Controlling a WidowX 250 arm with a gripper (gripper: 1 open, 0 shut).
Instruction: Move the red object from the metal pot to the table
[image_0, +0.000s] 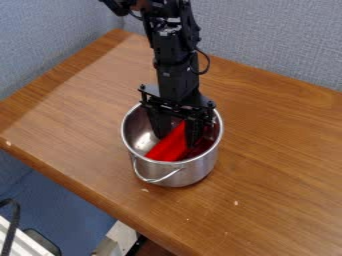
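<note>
The metal pot (158, 170) stands on the wood-grain table (60, 105) near its front edge, wire handle loop at the front left. The red object (170, 146) lies slanted inside the pot, its upper end under my gripper. My black gripper (175, 123) reaches straight down into the pot with its fingers on either side of the red object's upper part. The fingertips are hidden by the pot and the block, so I cannot tell whether they press on it.
A blue-grey wall runs behind the table's far edge. The table's front edge passes to the lower left of the pot, with floor beyond it. Bare wood lies to the left and right of the pot.
</note>
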